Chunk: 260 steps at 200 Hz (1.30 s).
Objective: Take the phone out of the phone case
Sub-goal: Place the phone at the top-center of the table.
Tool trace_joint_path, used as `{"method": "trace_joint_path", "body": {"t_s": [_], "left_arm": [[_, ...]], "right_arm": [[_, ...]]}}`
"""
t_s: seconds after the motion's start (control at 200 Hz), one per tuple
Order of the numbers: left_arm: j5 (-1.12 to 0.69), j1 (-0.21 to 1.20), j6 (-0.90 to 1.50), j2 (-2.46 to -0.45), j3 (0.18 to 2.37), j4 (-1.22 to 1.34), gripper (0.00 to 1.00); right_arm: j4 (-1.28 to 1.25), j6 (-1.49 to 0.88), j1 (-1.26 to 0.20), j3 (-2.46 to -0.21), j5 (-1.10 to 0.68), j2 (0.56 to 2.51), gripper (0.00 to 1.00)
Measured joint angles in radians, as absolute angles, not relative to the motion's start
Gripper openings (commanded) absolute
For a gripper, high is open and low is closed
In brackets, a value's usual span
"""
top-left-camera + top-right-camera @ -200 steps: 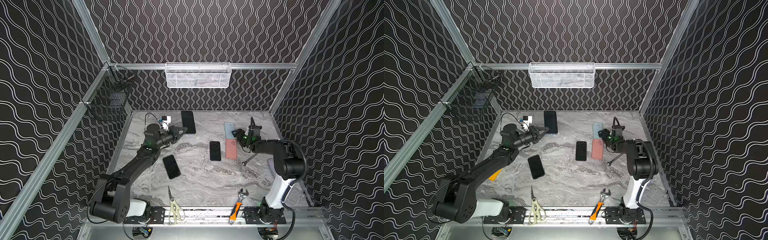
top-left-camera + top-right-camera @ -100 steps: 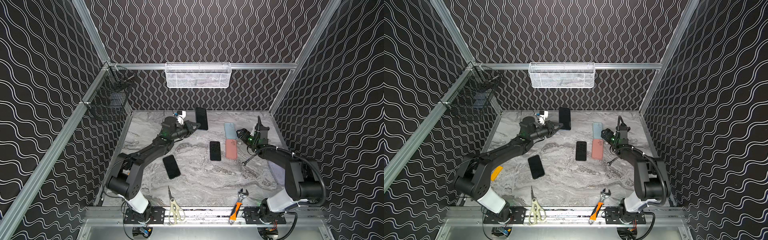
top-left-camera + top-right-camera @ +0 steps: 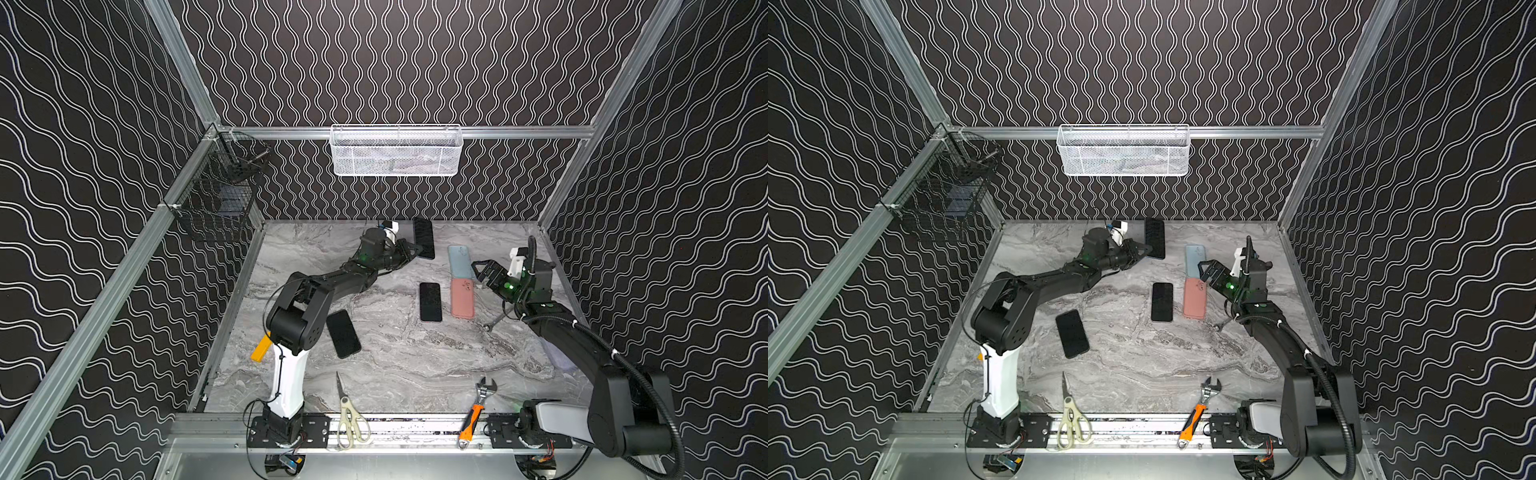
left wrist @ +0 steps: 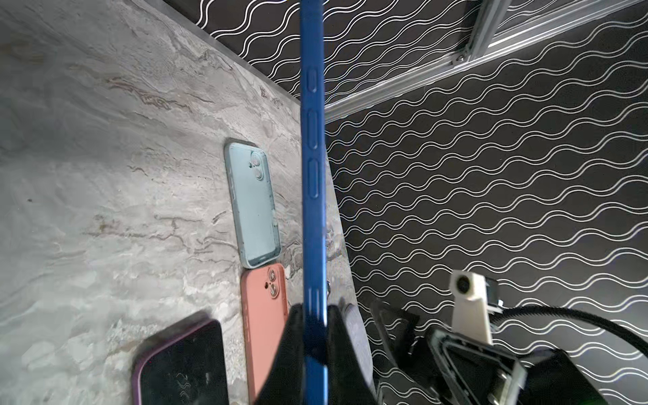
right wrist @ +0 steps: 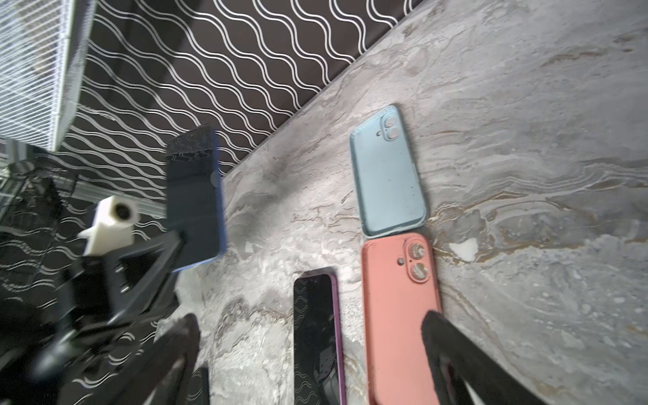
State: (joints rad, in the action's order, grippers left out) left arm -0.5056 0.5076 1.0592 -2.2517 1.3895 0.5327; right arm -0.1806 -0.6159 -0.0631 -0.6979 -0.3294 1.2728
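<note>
Since a second ago, the left arm has swung in from the left side of the table (image 3: 395, 365) toward the back wall, carrying the blue-cased phone (image 3: 424, 237). The right gripper (image 3: 484, 272) has spread its fingers wide.

In both top views, the left gripper (image 3: 415, 252) is clamped on the near end of the blue-cased phone. The phone is raised off the table, beyond the pink case (image 3: 462, 297) and to its left. The right gripper (image 3: 1208, 272) hangs empty just right of the pink case (image 3: 1195, 298), fingers apart and facing toward the blue-cased phone (image 3: 1154, 237).

In the left wrist view, the blue-cased phone (image 4: 313, 157) runs edge-on away from the camera. Its blue rim with button covers is pinched between the two closed fingers. The pink case (image 4: 264, 326) lies flat with its open side up. A pale blue case (image 4: 254, 207) sits at its far end and a purple-edged phone (image 4: 182, 364) lies beside it.

In the right wrist view, the two open fingers (image 5: 441, 336) frame the pink case (image 5: 399, 308) and the purple-edged phone (image 5: 315, 333). Past the pink case, the blue-cased phone (image 5: 194, 200) hangs in the left gripper (image 5: 175, 245), a dark screen inside a blue rim.

The phone still sits in its case. With it lifted and the other fingers open, a two-handed peel looks likely, with the right gripper taking the free end or rim.
</note>
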Motion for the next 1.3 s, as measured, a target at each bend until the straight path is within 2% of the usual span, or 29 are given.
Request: {"method": "trace_joint_path", "body": {"t_s": [0.405,0.986,1.111,1.301], "left_arm": [[-0.472,0.52,1.048,-2.403,1.443,0.529,0.0],[-0.476,0.522,1.071,-2.515,1.479,0.522,0.0],[-0.477,0.523,1.074,-2.524,1.485,0.522,0.05],[-0.476,0.523,1.066,-2.523,1.485,0.514,0.2]], "right_arm": [[-0.178,-0.579,-0.046,-0.68,-0.436,1.288,1.0],[-0.236,-0.565,0.023,-0.651,-0.532,1.337,1.0],[-0.253,-0.565,0.033,-0.645,-0.545,1.35,1.0],[-0.269,-0.568,0.041,-0.642,-0.559,1.362,1.0]]}}
